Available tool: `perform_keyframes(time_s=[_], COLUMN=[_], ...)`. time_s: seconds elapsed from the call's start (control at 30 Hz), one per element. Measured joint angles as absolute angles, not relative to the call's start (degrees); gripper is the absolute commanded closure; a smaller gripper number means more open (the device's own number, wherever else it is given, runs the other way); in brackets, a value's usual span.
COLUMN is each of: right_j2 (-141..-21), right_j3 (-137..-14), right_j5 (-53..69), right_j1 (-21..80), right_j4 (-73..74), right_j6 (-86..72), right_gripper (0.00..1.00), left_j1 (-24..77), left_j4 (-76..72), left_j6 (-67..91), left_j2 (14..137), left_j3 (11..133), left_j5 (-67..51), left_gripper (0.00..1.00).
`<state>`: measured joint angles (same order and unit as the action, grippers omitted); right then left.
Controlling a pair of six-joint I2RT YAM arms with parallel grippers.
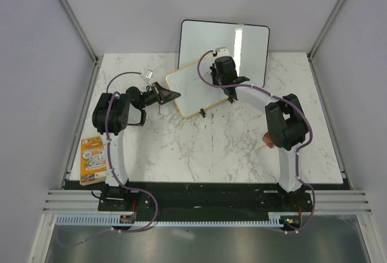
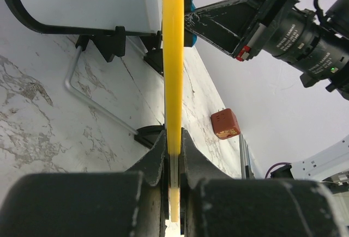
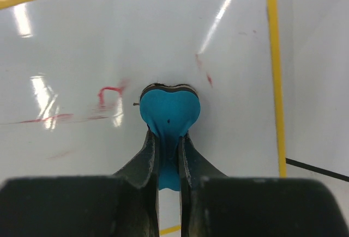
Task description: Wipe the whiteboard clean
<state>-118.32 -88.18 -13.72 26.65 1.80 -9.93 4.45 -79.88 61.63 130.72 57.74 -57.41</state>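
The whiteboard (image 1: 190,94) stands at the far middle of the table (image 1: 199,148), apparently tilted, before a black-framed board (image 1: 254,42). The left claw (image 2: 173,145) is clamped on its yellow left edge. The right claw (image 3: 167,141) pinches a blue eraser (image 3: 169,109) against its face, beside smeared red marks (image 3: 109,92).

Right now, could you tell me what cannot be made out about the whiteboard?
Top external: the red marks on the whiteboard are too small; the right arm covers one corner.
Left wrist: the board is edge-on, so its face is hidden.
Right wrist: the blue eraser between the right fingers hides whatever lies beneath; the picture's edges crop the board.
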Motion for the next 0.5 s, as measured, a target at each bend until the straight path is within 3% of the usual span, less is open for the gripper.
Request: perform_keyframes(time_s=[0.5], right_j2=[-122.32], right_j3=[-93.54], right_j5=[-14.20], right_j1=[35.53], right_j4=[-0.40], right_j6=[-6.07], right_gripper=[1.00], left_j1=[3.81], left_j4=[-78.28], left_j6=[61.63], left_j2=[130.72], left_j3=[57.45], left_j5=[-57.21], left_gripper=[0.98])
